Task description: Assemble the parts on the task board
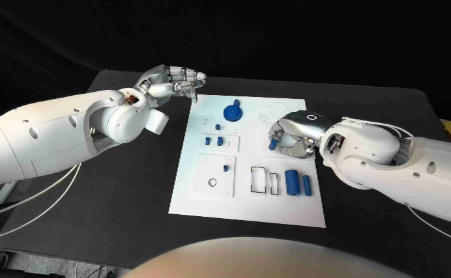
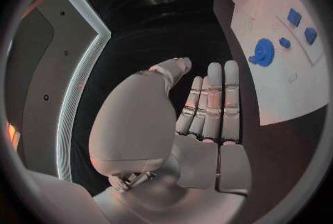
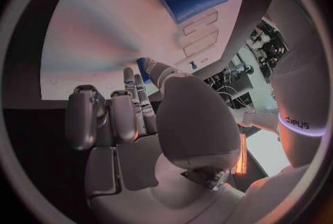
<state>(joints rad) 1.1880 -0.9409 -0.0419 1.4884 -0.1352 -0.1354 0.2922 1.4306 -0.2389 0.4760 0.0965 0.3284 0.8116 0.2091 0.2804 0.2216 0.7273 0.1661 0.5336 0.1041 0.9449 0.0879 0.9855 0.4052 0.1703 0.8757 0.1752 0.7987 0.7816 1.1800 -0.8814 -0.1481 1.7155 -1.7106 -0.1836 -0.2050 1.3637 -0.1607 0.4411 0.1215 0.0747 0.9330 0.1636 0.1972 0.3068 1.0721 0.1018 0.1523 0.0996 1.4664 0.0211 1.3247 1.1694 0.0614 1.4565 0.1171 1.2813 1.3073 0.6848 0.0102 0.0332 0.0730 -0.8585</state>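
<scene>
The right hand [image 1: 293, 136] pinches a small blue part [image 1: 272, 142] over the task board [image 1: 246, 209] and should lower it squarely (no tilt) into its slot, while the left hand [image 1: 171, 83] hovers empty, fingers loosely curled, beside the board's far corner.

I counted one white task board [image 1: 246, 208] on the counter [image 1: 122, 193] and two blue cylinders [image 1: 292, 181] lying side by side on it. There was one blue gear-like disc [image 1: 233, 111] and four small blue pieces on the board.

Head camera looks steeply down on the task board [image 1: 249, 190]; both wrist cameras sit close behind their hands, sharing that board [image 2: 291, 80] [image 3: 90, 30].
</scene>
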